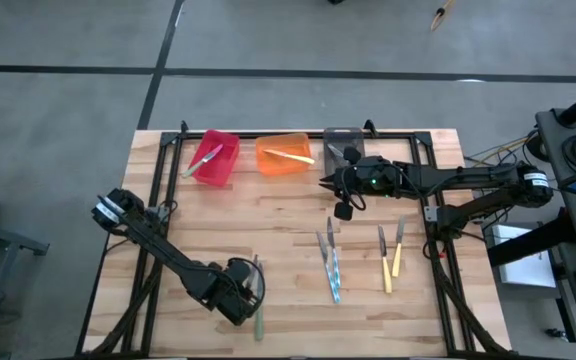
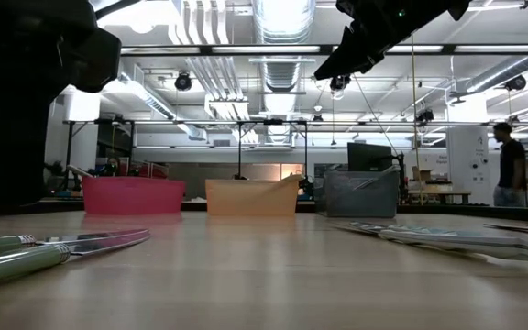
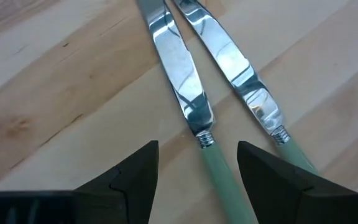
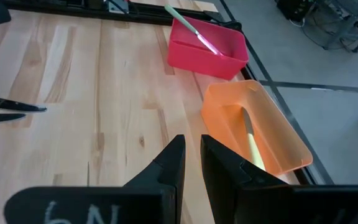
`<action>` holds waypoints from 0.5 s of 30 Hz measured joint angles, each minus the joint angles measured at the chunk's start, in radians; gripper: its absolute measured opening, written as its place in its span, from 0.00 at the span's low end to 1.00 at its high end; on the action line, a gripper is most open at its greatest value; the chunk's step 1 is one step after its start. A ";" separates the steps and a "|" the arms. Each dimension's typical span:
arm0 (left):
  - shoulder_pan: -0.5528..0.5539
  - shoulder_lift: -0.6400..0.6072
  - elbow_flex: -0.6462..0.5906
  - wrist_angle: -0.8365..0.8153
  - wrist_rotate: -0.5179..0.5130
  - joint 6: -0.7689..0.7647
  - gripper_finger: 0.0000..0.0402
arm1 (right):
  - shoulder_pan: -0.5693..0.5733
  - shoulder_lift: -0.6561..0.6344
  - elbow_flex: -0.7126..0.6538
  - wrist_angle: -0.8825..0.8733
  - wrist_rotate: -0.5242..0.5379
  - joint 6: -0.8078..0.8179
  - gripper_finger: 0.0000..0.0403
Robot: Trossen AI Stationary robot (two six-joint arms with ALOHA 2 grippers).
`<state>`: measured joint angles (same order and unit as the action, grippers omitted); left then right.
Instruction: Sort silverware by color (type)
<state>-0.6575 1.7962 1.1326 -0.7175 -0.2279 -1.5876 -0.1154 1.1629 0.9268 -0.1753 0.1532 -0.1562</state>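
Two green-handled steel knives (image 3: 185,81) lie side by side on the wooden bench (image 1: 268,240), near left. Left gripper (image 3: 197,177) straddles one handle, fingers wide, gripping nothing. Right gripper (image 4: 192,168), fingers narrow and empty, hovers by the orange plastic bin (image 4: 260,134).

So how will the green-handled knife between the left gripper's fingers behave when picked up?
The green-handled knife looks stiff, so it probably won't flex. Lying flat on the table, it's unlikely to roll. Its smooth slim handle may slip or pivot in the open left gripper.
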 joint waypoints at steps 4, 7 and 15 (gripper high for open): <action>0.000 0.003 -0.003 0.000 -0.002 0.003 0.50 | 0.000 0.000 0.000 -0.002 0.000 0.000 0.11; -0.001 0.026 -0.001 0.011 -0.001 0.006 0.50 | 0.000 0.000 -0.001 -0.002 0.000 0.000 0.11; -0.013 0.089 0.004 0.038 0.014 0.008 0.50 | 0.000 0.000 -0.005 -0.003 0.000 0.000 0.11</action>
<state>-0.6708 1.8849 1.1362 -0.6800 -0.2137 -1.5794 -0.1154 1.1633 0.9222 -0.1783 0.1536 -0.1564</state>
